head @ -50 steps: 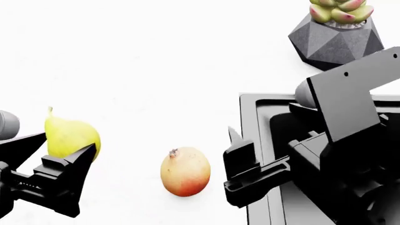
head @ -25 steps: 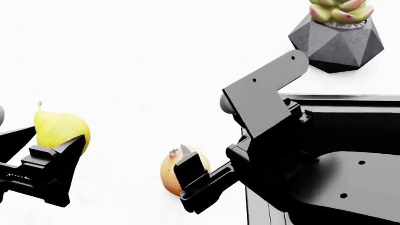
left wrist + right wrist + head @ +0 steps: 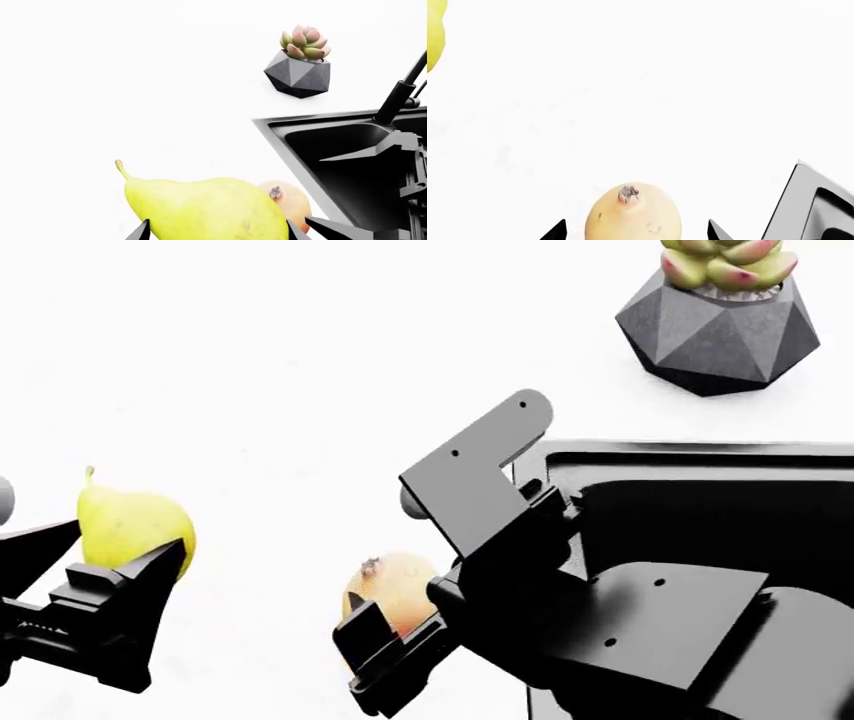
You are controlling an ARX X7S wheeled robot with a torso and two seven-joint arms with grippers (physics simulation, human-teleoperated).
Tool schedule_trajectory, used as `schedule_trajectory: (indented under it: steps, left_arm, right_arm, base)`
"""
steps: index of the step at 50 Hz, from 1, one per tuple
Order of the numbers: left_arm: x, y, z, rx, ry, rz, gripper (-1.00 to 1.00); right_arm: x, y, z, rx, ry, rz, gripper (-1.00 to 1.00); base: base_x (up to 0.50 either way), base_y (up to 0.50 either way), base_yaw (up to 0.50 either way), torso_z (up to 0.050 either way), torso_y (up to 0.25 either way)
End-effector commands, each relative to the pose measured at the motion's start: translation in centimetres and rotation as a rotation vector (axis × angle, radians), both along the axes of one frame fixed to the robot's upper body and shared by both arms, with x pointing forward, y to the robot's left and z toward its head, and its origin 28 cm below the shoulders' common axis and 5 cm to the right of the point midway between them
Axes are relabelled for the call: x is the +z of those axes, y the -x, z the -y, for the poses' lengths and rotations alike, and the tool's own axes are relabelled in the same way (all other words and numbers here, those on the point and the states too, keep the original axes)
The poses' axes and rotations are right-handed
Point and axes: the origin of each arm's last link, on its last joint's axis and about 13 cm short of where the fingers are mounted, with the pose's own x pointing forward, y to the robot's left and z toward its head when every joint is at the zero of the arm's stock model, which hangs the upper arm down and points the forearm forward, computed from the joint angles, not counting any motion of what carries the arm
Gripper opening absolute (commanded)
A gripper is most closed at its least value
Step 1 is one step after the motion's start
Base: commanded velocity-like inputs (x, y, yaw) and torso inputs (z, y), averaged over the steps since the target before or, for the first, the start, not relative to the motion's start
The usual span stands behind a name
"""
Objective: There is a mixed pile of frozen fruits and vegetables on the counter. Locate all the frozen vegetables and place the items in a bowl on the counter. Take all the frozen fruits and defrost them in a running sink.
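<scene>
A yellow-green pear (image 3: 207, 210) fills the near foreground between the two dark fingers (image 3: 139, 233) of the left gripper (image 3: 217, 234), with the yellow-orange fruit (image 3: 288, 202) just behind it. Beyond on the white bench (image 3: 120, 75) lie the dark sink (image 3: 347, 165), its black faucet (image 3: 400, 92), and a faceted pot (image 3: 298, 75) holding a succulent

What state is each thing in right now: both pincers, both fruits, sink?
left pincer: shut on pear.
right pincer: open, fingers either side of the yellow-red fruit, no squeeze visible.
yellow-red fruit: on the counter beside the sink.
sink: no fruit in the visible part; water not visible.
</scene>
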Motion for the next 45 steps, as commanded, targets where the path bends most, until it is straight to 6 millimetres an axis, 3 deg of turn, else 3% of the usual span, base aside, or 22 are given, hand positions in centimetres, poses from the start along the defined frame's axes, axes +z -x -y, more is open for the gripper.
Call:
schedule_trajectory:
  steps: [1, 33, 45]
  left_arm:
    - [-0.1, 0.1, -0.1, 0.003, 0.015, -0.012, -1.00]
    - [-0.5, 0.3, -0.2, -0.004, 0.003, -0.022, -1.00]
    - [-0.8, -0.4, 1.1, -0.010, 0.000, -0.026, -1.00]
  right_arm:
    - [-1.3, -1.0, -0.4, 0.023, 0.005, -0.030, 1.00]
    - [-4.0, -2.6, -0.7, 0.042, 0.011, -0.081, 1.00]
    - [-4.3, -3.0, -0.8, 0.041, 0.016, -0.089, 1.00]
  base:
    - [0.00, 0.00, 0.00, 0.000, 0.000]
    - [0.00, 0.00, 0.00, 0.000, 0.000]
    - [0.00, 0.00, 0.00, 0.000, 0.000]
